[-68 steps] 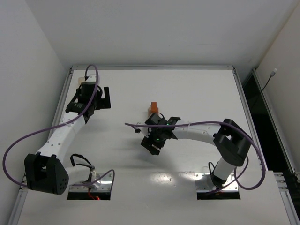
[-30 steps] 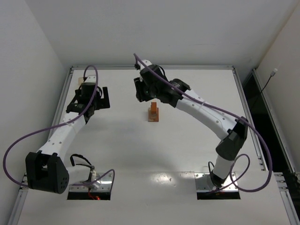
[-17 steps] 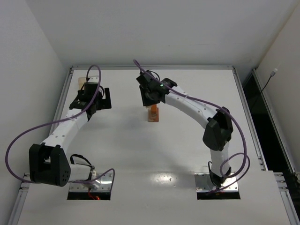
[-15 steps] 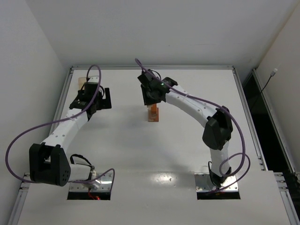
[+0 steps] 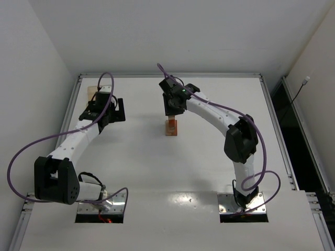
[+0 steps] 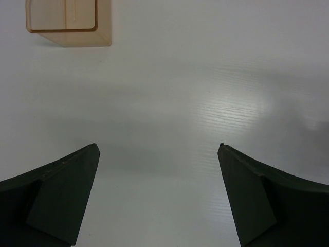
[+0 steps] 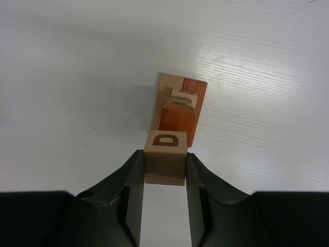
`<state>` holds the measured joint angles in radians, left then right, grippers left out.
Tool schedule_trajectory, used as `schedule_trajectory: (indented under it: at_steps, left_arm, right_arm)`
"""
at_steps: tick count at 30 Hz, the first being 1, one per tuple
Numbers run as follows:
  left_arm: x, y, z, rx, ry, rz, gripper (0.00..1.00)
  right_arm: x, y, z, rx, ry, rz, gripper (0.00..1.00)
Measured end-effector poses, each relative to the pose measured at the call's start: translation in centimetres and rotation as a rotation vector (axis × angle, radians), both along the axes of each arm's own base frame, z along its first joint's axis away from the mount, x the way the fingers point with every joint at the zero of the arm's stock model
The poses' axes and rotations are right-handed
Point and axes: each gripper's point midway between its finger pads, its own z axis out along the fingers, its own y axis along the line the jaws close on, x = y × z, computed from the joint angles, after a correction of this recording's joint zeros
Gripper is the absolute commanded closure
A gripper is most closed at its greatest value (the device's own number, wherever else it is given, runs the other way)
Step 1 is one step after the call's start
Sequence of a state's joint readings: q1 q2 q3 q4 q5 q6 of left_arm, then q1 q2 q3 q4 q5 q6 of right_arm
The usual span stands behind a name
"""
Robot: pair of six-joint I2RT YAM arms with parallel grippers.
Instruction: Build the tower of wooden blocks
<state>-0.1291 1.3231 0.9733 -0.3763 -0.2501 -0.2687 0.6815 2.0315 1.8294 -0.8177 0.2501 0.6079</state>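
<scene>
In the right wrist view the tower point(image 7: 178, 119) stands on the white table: a base of one tan and one reddish-brown block, a reddish-brown block upright on it and a small tan piece on top. My right gripper point(image 7: 164, 160) is shut on a tan cube with a dark letter D point(image 7: 165, 154), held just above and behind the tower. From above, the tower point(image 5: 171, 128) sits mid-table, with the right gripper point(image 5: 171, 112) right behind it. My left gripper point(image 6: 158, 150) is open over bare table at the far left point(image 5: 118, 111).
A deep tan plastic box point(image 6: 69, 21) lies at the far left corner of the table point(image 5: 95, 90), just beyond the left gripper. The table's raised metal edge point(image 5: 167, 75) runs along the far side. The right arm arches over the table's right half.
The right arm swung from mid-table out to the far side of the tower with the cube held, then edged slightly right. The left arm moved a little lower.
</scene>
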Motion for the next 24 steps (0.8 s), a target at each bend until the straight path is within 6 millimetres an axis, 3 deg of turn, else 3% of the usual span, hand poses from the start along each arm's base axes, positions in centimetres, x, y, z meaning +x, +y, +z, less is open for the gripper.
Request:
schedule_trajectory:
  at_steps: [21,24]
  left_arm:
    - [0.19,-0.14,-0.07,-0.006,-0.002,-0.004,0.00]
    - [0.20,-0.16,-0.06,-0.007,-0.003,-0.004,0.00]
  right_arm:
    - [0.30,-0.31,-0.70,0.029,0.036,-0.015,1.00]
    - [0.39,-0.37,-0.69,0.032,0.037,-0.016,0.95]
